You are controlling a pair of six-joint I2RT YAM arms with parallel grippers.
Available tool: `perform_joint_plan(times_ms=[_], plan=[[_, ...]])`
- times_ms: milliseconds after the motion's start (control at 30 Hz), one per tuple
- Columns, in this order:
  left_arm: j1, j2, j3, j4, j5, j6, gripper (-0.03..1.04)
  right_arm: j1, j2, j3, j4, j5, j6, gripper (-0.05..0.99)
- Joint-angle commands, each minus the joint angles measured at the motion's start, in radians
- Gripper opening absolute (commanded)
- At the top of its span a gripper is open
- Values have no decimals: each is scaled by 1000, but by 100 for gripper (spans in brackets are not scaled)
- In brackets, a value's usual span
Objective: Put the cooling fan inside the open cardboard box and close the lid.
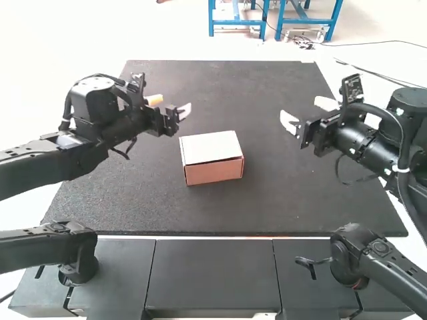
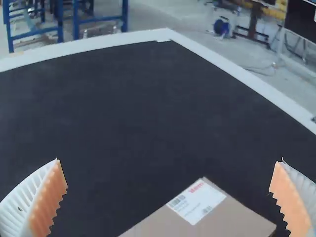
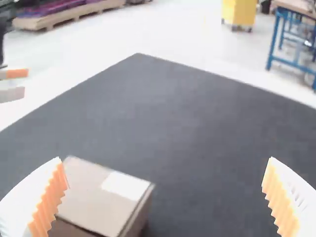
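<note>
— Left gripper point(image 1: 170, 107), quick?
— Wide open, nothing between the fingers. It hangs over the far-left part of the black mat point(image 1: 267, 87), touching nothing. Orange ribbed pads point(image 2: 48, 200) face each other, well apart.

— Right gripper point(image 1: 308, 113)?
— Same: spread wide and empty, hanging over the right side of the mat with its fingers pointing left toward the middle. White ribbed fingers point(image 3: 29, 202), orange pads inside.

— And the cardboard box point(image 1: 212, 157)?
— It sits on the mat around the middle, between the two grippers and a little nearer than both. Neither one touches it. It stands flat on its base, its long side running left to right and turned slightly.

— Lid?
— It lies flat on top, so the box looks shut. The sides are brown and the top is paler, with a white label point(image 2: 196, 197) stuck on it. I can't see what's inside.

— Which gripper is closer?
— The left, slightly. The right is well apart from it.
</note>
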Motion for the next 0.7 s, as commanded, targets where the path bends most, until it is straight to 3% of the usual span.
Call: perform_joint_plan(times_ms=[0, 100, 200, 267, 333, 433, 500, 567, 667], plan=[[83, -100, 0, -4, -80, 77, 97, -52, -102, -51, 130, 191, -338, 91], [144, -210, -52, 34, -139, 104, 97, -108, -218, -178, 343, 288, -495, 91], [181, -304, -109, 42, -199, 104, 97, -177, -292, -356, 739, 369, -533, 91], [197, -374, -147, 46, -249, 115, 97, -227, -284, -382, 717, 337, -510, 91], [235, -435, -179, 45, -269, 118, 97, -276, -287, -419, 700, 311, -413, 91], [339, -523, -222, 42, -268, 123, 97, -317, -286, -509, 696, 302, -380, 91], [393, -580, -238, 42, -238, 135, 97, -334, -286, -574, 754, 302, -390, 91], [430, -629, -250, 37, -206, 146, 97, -342, -286, -658, 858, 325, -452, 91], [448, -695, -282, 36, -162, 167, 97, -342, -286, -732, 1003, 374, -467, 91]])
